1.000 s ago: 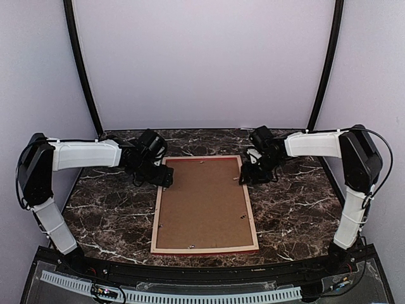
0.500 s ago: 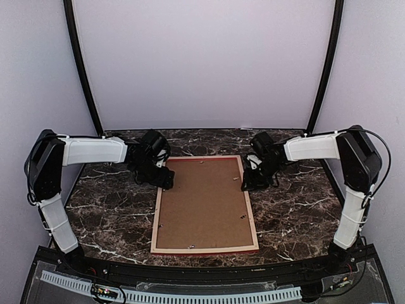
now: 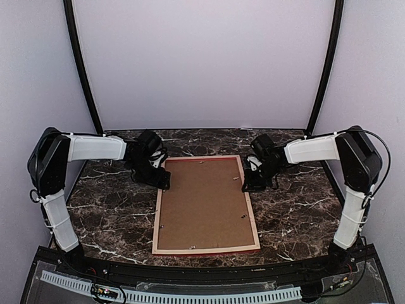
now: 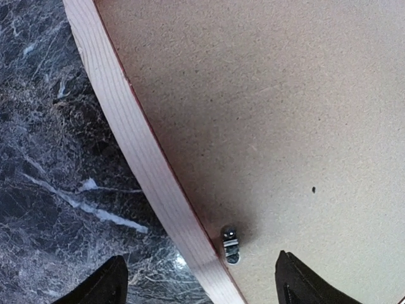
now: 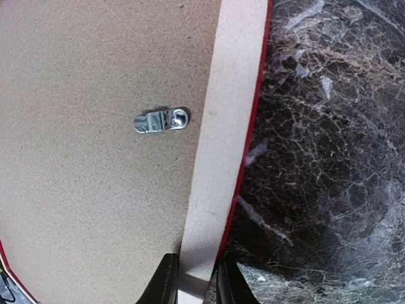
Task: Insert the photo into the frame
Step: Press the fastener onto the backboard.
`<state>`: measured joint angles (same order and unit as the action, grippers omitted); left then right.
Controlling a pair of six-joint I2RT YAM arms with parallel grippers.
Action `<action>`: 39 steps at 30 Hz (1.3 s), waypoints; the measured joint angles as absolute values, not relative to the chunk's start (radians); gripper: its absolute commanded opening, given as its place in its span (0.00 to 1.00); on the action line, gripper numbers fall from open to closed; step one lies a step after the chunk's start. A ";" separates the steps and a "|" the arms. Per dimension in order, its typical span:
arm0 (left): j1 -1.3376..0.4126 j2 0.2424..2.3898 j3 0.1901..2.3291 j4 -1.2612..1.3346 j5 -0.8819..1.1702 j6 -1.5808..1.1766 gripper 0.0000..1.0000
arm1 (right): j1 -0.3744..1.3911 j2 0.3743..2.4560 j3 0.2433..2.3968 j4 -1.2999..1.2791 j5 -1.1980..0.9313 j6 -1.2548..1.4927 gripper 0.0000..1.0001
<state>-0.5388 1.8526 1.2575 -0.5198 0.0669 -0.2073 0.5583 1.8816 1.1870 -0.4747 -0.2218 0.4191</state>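
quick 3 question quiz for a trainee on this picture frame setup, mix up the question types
1. True or false: the thin rectangular pale-wood picture frame lies red front up on the dark marble table.
2. The left gripper is: A) open, astride the frame's left rail; B) shut on nothing; C) holding a print.
3. Fill in: the right gripper pinches the frame's ____ rail.
Key: 1 false, the brown cardboard backing board faces up; 2 A; 3 right.
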 measured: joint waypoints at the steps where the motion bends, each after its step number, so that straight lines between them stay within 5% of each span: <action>1: -0.535 1.859 1.260 -0.522 0.071 -0.202 0.82 | 0.558 1.880 1.183 -0.470 -0.221 0.420 0.11; 39: -0.512 1.953 1.320 -0.546 0.157 -0.113 0.41 | 0.558 1.868 1.160 -0.441 -0.224 0.443 0.06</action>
